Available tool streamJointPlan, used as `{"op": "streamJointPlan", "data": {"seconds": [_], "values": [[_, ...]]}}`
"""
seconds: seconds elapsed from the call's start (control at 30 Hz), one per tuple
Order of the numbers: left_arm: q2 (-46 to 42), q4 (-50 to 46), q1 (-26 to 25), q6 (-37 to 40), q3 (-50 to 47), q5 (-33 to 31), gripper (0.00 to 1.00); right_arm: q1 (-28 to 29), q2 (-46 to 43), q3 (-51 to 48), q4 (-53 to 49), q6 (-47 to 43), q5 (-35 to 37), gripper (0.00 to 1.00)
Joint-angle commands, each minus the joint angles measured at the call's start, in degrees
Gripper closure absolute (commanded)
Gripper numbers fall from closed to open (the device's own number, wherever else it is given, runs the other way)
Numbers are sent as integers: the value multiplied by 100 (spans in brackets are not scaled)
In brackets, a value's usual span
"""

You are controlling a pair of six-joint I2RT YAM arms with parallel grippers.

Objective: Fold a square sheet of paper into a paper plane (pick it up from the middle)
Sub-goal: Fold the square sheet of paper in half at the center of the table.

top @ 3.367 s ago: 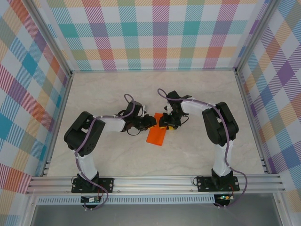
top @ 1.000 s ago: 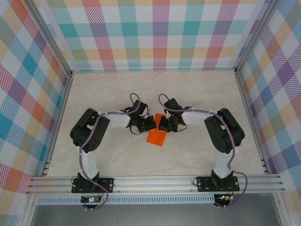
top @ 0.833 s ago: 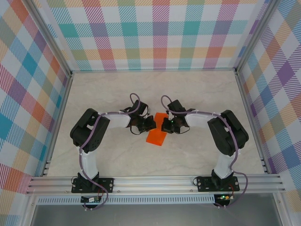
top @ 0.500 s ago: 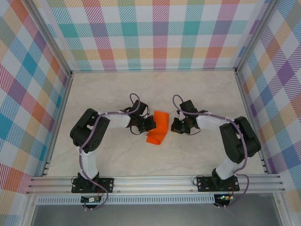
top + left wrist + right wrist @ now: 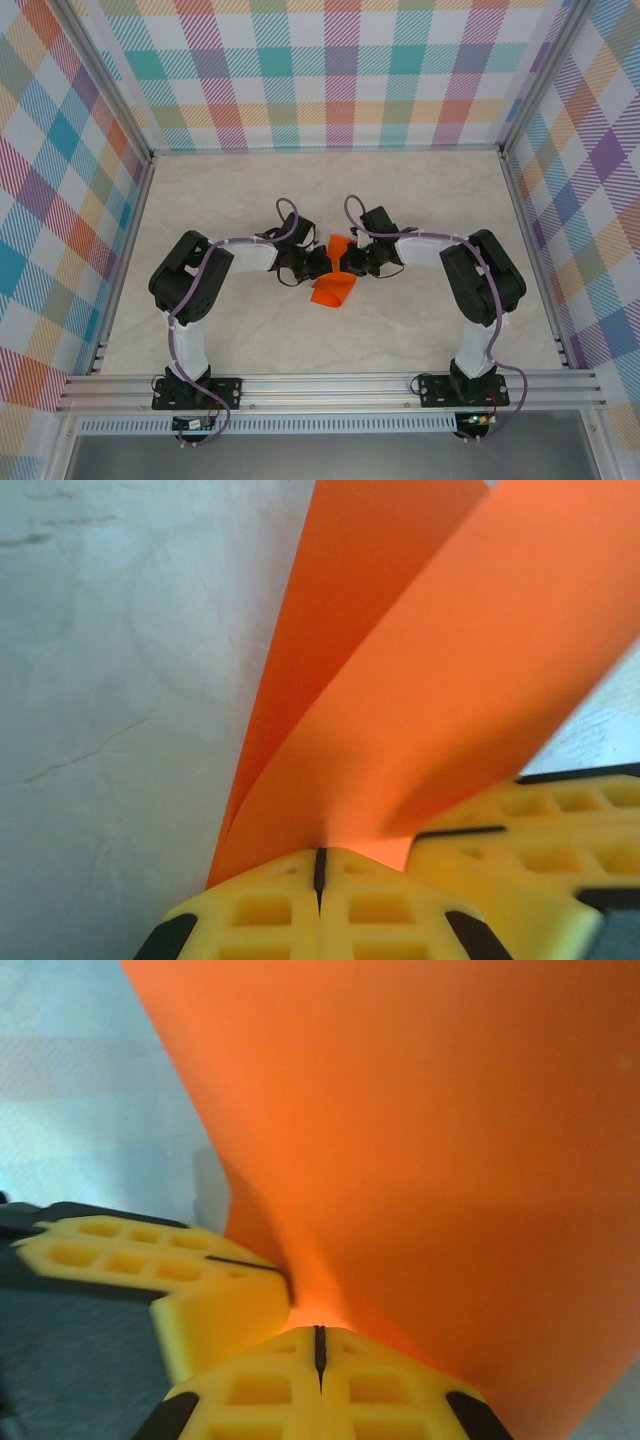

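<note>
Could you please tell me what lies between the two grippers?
The paper: the left gripper and right gripper both pinch it side by side, nearly touching each other. The top view shows it, and both wrist views confirm.

Overhead shot is bright and even, with soft light from above, so the arms [image 5: 425, 240] only drop faint, fuzzy shadows on the table [image 5: 420, 320] and nothing glares off it. It's sharp corner to corner, though the frame posts [image 5: 105, 80] splay outward toward the edges (that wide-lens look). Wrist cams are a different story: way too close, so the square sheet of paper [image 5: 430, 680] is a soft orange wash with mushy edges, shading paler where it dips toward the yellow pads [image 5: 270, 915]. The pads themselves are fairly crisp. The table looks cool and bluish-grey there. On the right wrist the lower left corner is dark and smeary.
</note>
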Motion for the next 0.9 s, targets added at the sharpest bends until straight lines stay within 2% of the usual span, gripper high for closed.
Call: {"op": "streamJointPlan", "data": {"seconds": [0.0,0.3,0.47,0.63,0.87], "values": [[734,-1659,-28,-55,-523,-1337,100,-149,82,-76,43,-194,120,100],[723,-1599,-28,-46,-736,-1295,100,-965,-392,-372,-44,-498,452,100],[683,-1559,-41,-60,-700,-1276,100,-665,-551,-179,237,-371,-46,100],[685,-1606,-54,-53,-645,-1305,100,-316,-184,-33,722,-84,-488,100],[718,-1651,-54,-68,-608,-1288,100,-362,345,238,680,-139,-370,100]]}}
